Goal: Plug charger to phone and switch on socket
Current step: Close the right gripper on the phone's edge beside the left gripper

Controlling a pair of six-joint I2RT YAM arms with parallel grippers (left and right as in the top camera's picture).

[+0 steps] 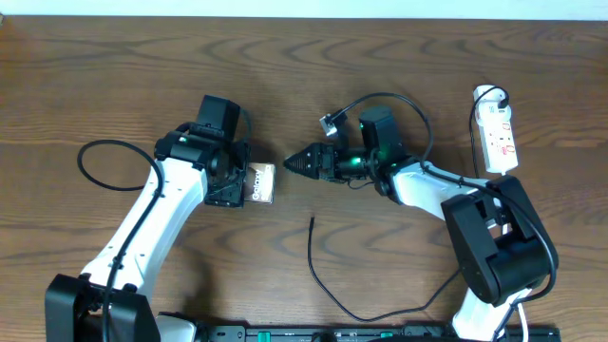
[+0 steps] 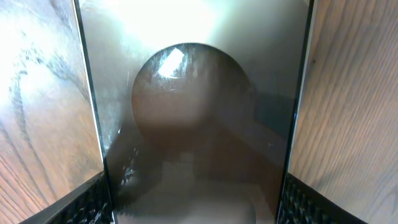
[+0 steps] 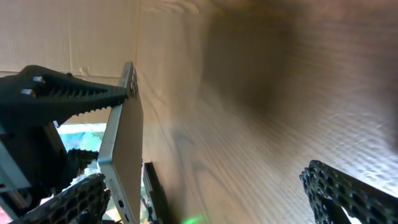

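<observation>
From overhead you had the whole table (image 1: 114,66) but little detail. Your left gripper (image 1: 243,183) was closed on the phone (image 1: 264,183) near the middle of the table. It covered the phone's left part, and the lettering was too small to read. Your right gripper (image 1: 294,163) pointed at the phone from the right, just short of it. It showed only as one black wedge, so you could not judge its jaws from there. The charger (image 1: 311,252) lay loose on the table below that gripper, its tip apart from the phone. Its other end ran toward the right arm's base, where you lost it. The socket (image 1: 498,133) lay at the far right, well apart from the rest, its switch too small to make out.

Your left wrist camera gave mostly the phone's glossy face (image 2: 199,124), cut off above and below, with a blurred round reflection on it. The fingers (image 2: 84,205) sat against its two long edges.

Your right wrist camera alone showed the phone edge-on (image 3: 124,149), with one left finger (image 3: 62,93) on its upper corner. Here the right gripper's own fingers (image 3: 348,193) stood wide apart with only bare table between them.
</observation>
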